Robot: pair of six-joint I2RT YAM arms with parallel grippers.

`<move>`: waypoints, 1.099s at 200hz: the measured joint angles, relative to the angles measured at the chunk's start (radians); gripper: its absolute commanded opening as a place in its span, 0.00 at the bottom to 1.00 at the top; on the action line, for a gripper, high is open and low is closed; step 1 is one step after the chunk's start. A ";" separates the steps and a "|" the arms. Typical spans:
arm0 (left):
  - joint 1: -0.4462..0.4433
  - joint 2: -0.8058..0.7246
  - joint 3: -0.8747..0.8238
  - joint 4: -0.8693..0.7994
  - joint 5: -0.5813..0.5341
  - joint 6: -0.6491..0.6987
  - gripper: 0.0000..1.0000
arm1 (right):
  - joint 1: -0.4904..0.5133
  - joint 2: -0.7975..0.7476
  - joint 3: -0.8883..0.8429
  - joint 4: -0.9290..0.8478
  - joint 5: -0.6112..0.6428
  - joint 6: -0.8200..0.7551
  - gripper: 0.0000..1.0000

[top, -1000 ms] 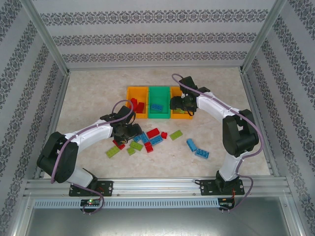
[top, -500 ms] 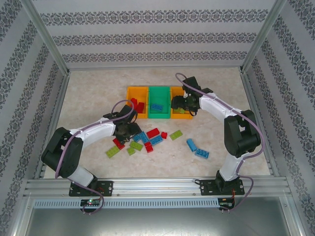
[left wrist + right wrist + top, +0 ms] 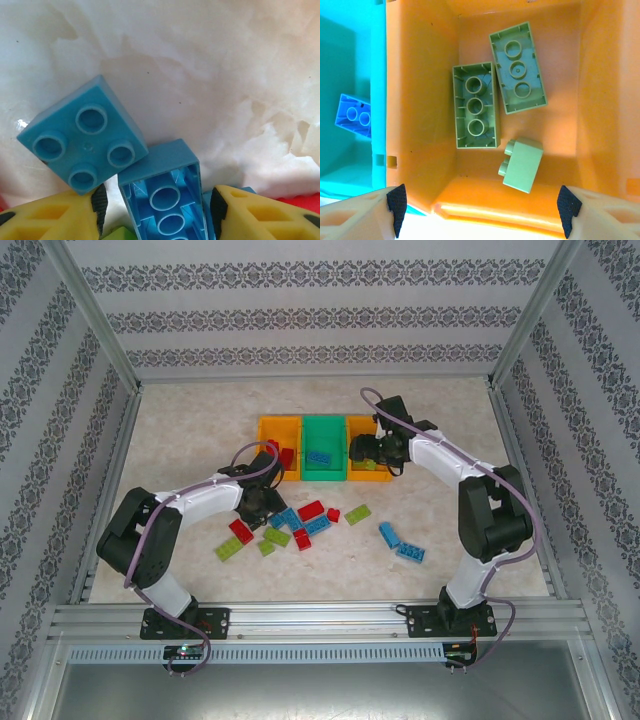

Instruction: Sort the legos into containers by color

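Blue upturned brick lies on the tabletop between the left gripper jaws, which stand partly apart and clear of it. Risk: the square blue brick touches its corner, so a finger could catch it and skew the grip. Right gripper jaws are wide and empty above the right orange bin, which holds three lime-green bricks.

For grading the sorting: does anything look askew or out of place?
In the right orange bin two green bricks lie hollow side up, a third green brick on its side; a blue brick on the table is upturned too.
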State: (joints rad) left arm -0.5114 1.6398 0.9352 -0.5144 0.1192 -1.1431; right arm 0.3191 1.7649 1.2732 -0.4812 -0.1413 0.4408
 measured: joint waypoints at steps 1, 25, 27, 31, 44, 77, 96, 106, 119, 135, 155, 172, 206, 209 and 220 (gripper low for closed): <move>0.000 0.000 0.000 0.000 0.000 0.000 0.55 | 0.000 0.000 0.000 0.000 0.000 0.000 0.82; 0.000 0.010 0.003 0.000 0.000 -0.001 0.44 | -0.003 -0.017 -0.001 -0.001 -0.004 0.000 0.82; 0.000 0.011 0.003 0.000 0.000 -0.003 0.43 | -0.003 -0.019 -0.001 -0.001 -0.003 0.000 0.82; 0.000 0.015 0.004 0.001 0.000 -0.001 0.41 | -0.003 -0.021 -0.001 0.000 -0.004 0.000 0.82; 0.000 0.021 0.005 0.000 0.001 0.000 0.35 | -0.003 -0.032 -0.002 0.000 -0.004 0.000 0.82; 0.000 0.020 0.014 0.001 -0.001 0.002 0.29 | -0.003 -0.064 -0.012 0.000 -0.003 -0.001 0.82; 0.000 0.016 0.014 0.000 -0.010 0.002 0.28 | -0.003 -0.079 -0.021 0.000 -0.003 -0.002 0.82; 0.000 0.008 0.013 -0.001 -0.018 0.002 0.27 | -0.003 -0.083 -0.024 -0.001 -0.003 -0.003 0.82; 0.000 -0.012 0.015 -0.003 -0.026 0.007 0.26 | -0.003 -0.088 -0.029 0.000 -0.003 -0.003 0.82; -0.003 -0.036 0.044 -0.030 -0.032 0.023 0.25 | -0.003 -0.103 -0.045 -0.001 -0.001 -0.004 0.82; -0.011 -0.042 0.142 -0.058 -0.040 0.064 0.23 | -0.005 -0.129 -0.064 0.000 0.003 -0.004 0.82; -0.020 -0.033 0.261 -0.071 -0.041 0.117 0.23 | -0.010 -0.155 -0.088 0.006 0.005 -0.005 0.81; -0.037 0.086 0.538 -0.071 -0.014 0.251 0.25 | -0.014 -0.214 -0.181 0.015 0.005 -0.013 0.80; -0.038 0.102 0.560 -0.072 -0.014 0.263 0.25 | -0.014 -0.220 -0.192 0.015 0.005 -0.014 0.80; -0.039 0.166 0.637 -0.073 -0.005 0.306 0.25 | -0.014 -0.242 -0.230 0.011 0.005 -0.014 0.80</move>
State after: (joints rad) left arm -0.5503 1.8053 1.5726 -0.5877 0.1139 -0.8375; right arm 0.3046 1.5227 1.0435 -0.4706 -0.1364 0.4267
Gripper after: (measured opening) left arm 0.320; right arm 0.804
